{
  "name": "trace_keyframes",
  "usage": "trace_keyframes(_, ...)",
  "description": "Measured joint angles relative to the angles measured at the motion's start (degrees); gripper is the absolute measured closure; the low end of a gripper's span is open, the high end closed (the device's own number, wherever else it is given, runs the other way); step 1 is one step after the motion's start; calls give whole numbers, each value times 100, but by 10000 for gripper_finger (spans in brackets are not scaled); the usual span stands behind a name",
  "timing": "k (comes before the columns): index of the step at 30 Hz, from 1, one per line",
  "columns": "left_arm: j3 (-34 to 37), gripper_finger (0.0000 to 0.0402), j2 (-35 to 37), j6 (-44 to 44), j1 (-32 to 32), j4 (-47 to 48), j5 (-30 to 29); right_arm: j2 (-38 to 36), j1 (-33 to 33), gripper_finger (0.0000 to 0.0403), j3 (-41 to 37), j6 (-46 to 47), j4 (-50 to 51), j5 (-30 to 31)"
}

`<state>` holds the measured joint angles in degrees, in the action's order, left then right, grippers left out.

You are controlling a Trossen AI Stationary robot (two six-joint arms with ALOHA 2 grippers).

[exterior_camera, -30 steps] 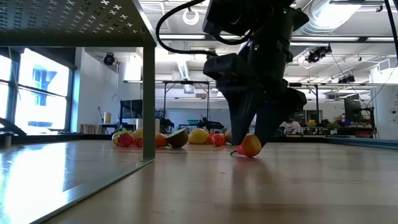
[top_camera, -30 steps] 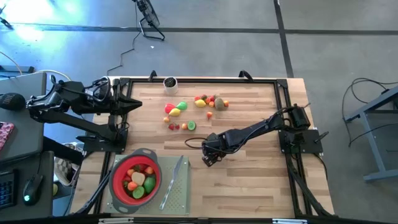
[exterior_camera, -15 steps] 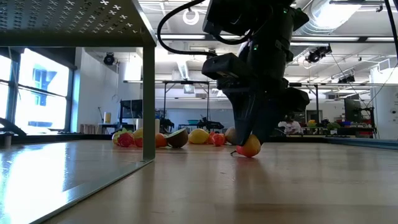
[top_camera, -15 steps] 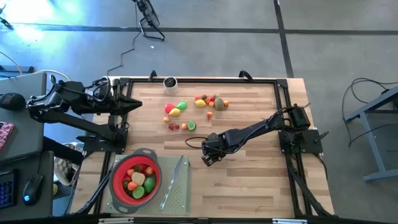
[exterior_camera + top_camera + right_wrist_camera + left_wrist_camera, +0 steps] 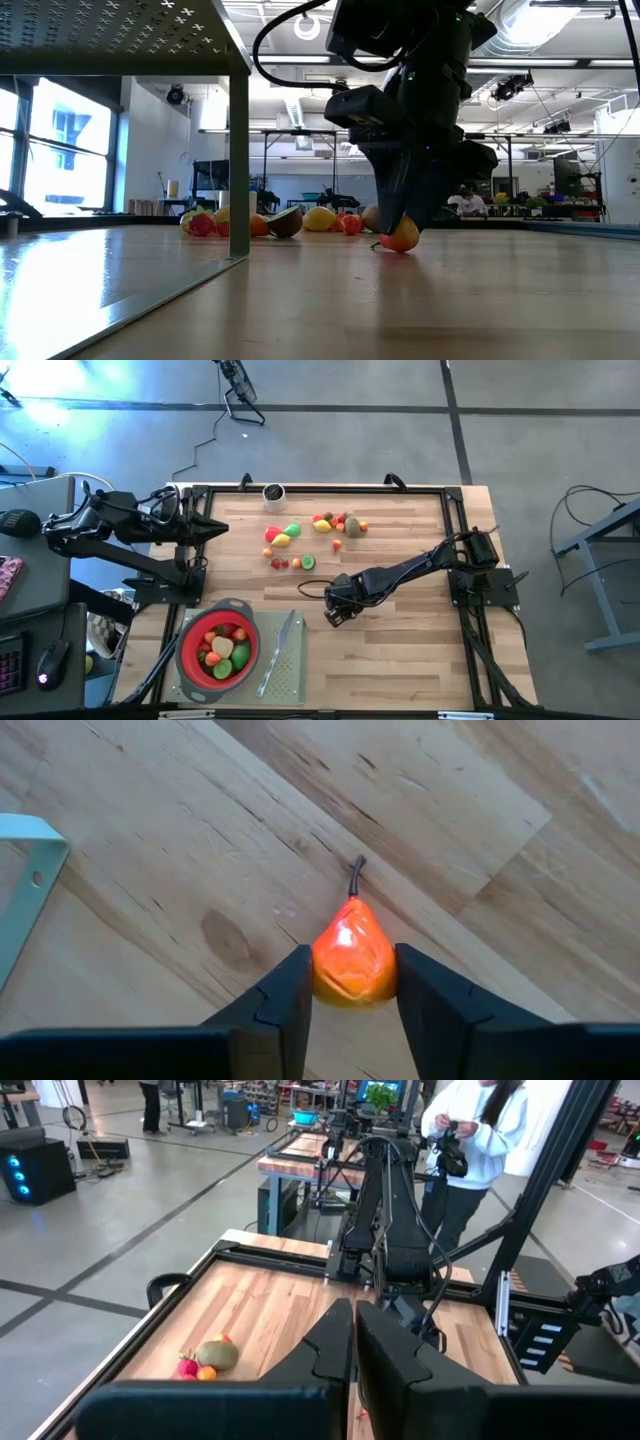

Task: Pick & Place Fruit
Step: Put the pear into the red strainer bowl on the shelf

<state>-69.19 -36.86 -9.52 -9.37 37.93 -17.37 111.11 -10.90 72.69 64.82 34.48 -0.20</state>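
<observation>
A small orange-yellow pear-shaped fruit with a dark stem lies on the wooden table near its middle, between the fingers of my right gripper, which is shut on it. The same gripper points steeply down in the high view. More toy fruits lie loose toward the far edge, and several sit in the red strainer. My left gripper hangs shut and level above the table's left side, away from all fruit. My right gripper pinches the fruit's wide lower body between its two fingers, one on each flank. The fingers come from above, slanting steeply down. The fruit's underside rests on the table, and its stem points away from the gripper.
The red strainer stands on a grey perforated mat at the near left, with a slim grey knife beside it. A small white cup stands at the far edge. Bare wood lies to the right of my right arm.
My right gripper has shut on the pear-shaped fruit: its fingers stood apart on either side of it and now press its flanks. The fruit has stayed where it was on the table.
</observation>
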Motion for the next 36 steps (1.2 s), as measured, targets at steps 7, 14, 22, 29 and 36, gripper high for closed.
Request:
trace_keyframes(7,0,387,-2,0,0,-2,0,-74,2,284,0,-160,-153,-165)
trace_keyframes(14,0,387,0,0,1,-2,0,-413,27,286,0,-305,-256,-143)
trace_keyframes(22,0,387,-1,0,-2,-4,0,-1227,127,285,-3,-595,-296,-97)
trace_keyframes(29,0,387,-2,0,0,-19,0,-2124,246,284,2,-971,-437,358)
trace_keyframes(36,0,387,-11,0,-2,-35,2,-2919,394,287,4,-1542,-1147,721)
